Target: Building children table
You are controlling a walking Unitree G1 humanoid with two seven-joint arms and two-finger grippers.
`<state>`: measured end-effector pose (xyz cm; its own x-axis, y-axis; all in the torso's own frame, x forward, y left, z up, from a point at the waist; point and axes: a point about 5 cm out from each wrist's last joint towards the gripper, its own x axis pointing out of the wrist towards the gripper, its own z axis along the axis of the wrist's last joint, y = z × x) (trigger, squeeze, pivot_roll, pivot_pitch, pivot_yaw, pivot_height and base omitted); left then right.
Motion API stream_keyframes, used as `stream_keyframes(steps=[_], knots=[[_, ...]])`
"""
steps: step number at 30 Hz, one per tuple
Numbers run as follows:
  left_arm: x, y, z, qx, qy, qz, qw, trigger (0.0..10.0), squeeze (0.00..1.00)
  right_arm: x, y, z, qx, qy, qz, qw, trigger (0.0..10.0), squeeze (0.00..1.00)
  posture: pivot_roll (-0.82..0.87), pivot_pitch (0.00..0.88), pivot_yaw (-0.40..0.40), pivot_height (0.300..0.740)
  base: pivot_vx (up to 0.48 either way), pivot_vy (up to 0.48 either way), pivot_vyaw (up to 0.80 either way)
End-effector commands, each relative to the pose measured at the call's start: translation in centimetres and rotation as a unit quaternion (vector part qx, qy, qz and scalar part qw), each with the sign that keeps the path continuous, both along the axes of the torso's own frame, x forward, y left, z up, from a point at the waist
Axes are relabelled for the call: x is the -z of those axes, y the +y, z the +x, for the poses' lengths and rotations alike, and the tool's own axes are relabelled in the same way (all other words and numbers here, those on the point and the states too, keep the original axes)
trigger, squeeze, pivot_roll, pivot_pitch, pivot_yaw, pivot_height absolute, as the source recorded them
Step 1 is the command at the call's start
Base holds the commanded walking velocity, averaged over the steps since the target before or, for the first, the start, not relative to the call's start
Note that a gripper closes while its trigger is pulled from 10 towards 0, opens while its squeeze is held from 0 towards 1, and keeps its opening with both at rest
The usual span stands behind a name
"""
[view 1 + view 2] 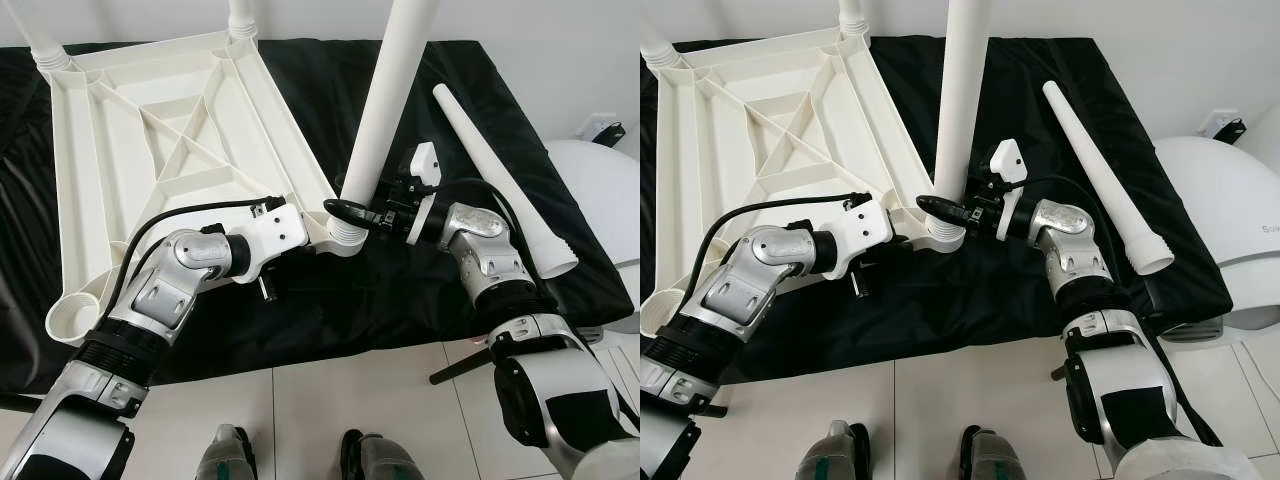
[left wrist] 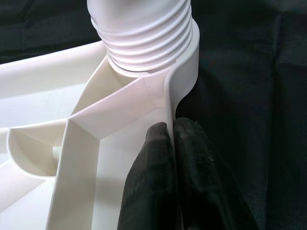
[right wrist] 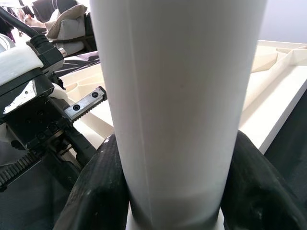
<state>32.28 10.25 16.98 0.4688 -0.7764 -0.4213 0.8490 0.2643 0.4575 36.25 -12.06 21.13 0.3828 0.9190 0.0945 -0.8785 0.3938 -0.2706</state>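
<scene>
The white plastic table top lies upside down on a black cloth, ribs facing up. A white leg stands upright in its near right corner socket, threaded base seated there. My right gripper is shut on this leg just above the socket; its black fingers hug both sides of the tube. My left gripper is shut on the table top's thin rim beside that socket. Two more legs stand in the far corners. A loose leg lies on the cloth at the right.
An unfilled corner socket sits at the near left. A white rounded object stands off the cloth's right edge. Pale floor tiles and my feet lie below the cloth's front edge.
</scene>
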Motion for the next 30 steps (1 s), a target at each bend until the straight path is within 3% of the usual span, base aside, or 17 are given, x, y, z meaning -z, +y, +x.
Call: stream_keyframes(steps=[1, 18, 28, 30], knots=[[4.4, 1.1, -1.0, -0.015, 0.090, 0.048, 0.995, 10.0, 0.00, -0.5, 0.3, -0.2, -0.001, -0.005, 0.037, 0.999, 0.0, 0.00, 0.08, 0.201, -0.011, 0.740, 0.000, 0.000, 0.00], [4.5, 0.9, -1.1, -0.015, 0.092, 0.046, 0.995, 10.0, 0.00, 0.2, 0.9, -1.5, 0.078, -0.015, 0.069, 0.994, 0.0, 0.00, 0.07, 0.214, -0.013, 0.740, 0.000, 0.000, 0.00], [4.5, 1.0, -1.1, -0.016, 0.092, 0.045, 0.995, 10.0, 0.00, 0.6, 1.6, -2.9, 0.109, -0.018, 0.091, 0.990, 0.0, 0.00, 0.07, 0.215, -0.016, 0.740, 0.000, 0.000, 0.00], [4.5, 1.0, -1.1, -0.017, 0.092, 0.045, 0.995, 10.0, 0.00, 0.8, 1.8, -3.4, 0.138, -0.012, 0.102, 0.985, 0.0, 0.00, 0.07, 0.216, -0.018, 0.740, 0.000, 0.000, 0.00]])
